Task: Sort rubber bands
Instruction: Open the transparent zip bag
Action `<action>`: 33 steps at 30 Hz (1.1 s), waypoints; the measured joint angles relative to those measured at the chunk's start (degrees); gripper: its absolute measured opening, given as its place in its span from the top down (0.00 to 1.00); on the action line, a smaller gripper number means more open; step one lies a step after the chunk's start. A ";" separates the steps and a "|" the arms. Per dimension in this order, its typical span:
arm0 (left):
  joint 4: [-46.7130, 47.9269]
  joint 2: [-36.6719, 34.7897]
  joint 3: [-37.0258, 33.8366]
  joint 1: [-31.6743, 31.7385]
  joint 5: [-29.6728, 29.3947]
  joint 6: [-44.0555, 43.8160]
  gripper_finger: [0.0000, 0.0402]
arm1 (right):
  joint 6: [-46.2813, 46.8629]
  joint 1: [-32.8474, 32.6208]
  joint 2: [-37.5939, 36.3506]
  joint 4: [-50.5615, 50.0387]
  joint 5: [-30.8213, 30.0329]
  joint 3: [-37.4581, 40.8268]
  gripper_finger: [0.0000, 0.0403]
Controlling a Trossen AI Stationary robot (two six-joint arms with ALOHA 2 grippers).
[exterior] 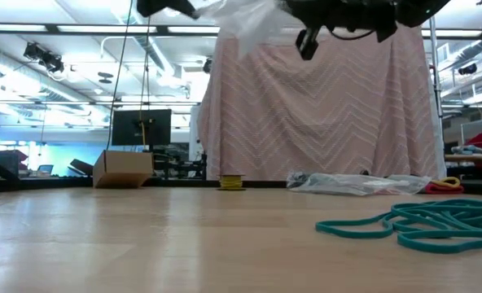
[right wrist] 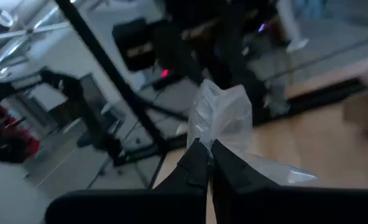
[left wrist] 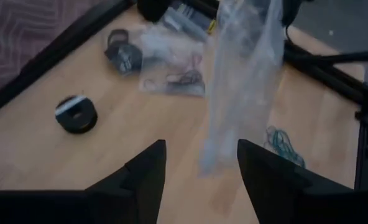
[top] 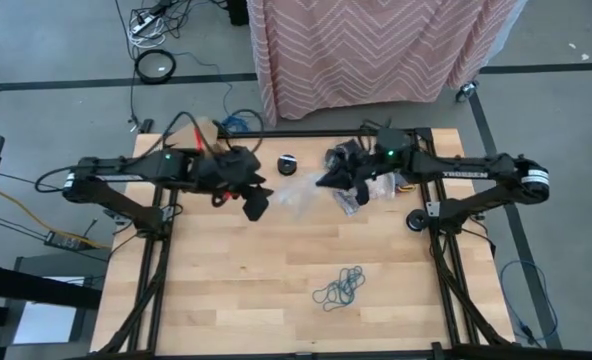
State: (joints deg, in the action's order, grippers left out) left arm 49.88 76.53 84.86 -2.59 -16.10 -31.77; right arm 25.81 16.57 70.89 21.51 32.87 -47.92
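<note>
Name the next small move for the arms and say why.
Probably bring the left gripper forward onto the hanging clear bag. The right gripper pinches the bag's top, holding it above the table, and the left fingers stand open right before it, so a second grip could spread it open.

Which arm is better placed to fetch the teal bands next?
Left. Its gripper is open and empty, while the right gripper is shut on the clear bag held above the table. The teal bands lie untouched near the front.
</note>
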 joint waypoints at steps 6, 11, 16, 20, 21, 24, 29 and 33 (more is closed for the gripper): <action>-10.50 -0.20 -4.99 -0.16 -0.67 -0.18 0.48 | -0.62 2.00 -4.47 -0.03 -1.24 0.00 1.00; -27.23 -0.30 -13.08 -0.16 -0.06 0.08 0.49 | -0.58 2.42 -5.54 -0.10 -1.23 0.00 1.00; -34.61 -0.26 -16.53 -0.16 -0.62 0.13 0.56 | -0.58 2.40 -5.52 -0.60 -0.95 0.00 1.00; -32.87 -0.98 -16.20 -0.16 -0.57 0.31 0.65 | -0.92 2.42 -5.50 -2.04 -0.46 0.00 1.00; -33.12 -1.47 -16.14 -0.16 -0.57 0.78 0.67 | -1.01 2.42 -5.50 -2.27 -0.27 0.00 1.00; -32.75 -3.47 -15.98 -0.16 -0.75 1.62 0.71 | -1.50 2.39 -5.48 -3.08 -0.19 0.00 1.00; -31.23 -4.76 -15.98 -0.16 -0.55 1.72 0.78 | -1.97 2.39 -5.48 -3.28 -0.19 0.00 1.00; -30.09 -4.41 -15.93 -0.28 2.60 2.12 0.92 | -2.82 2.39 -5.48 -3.25 -0.27 0.00 1.00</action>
State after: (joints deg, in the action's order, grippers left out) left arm 19.79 72.12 68.93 -2.86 -13.50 -29.64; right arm 22.99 18.96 65.41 18.26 32.60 -47.92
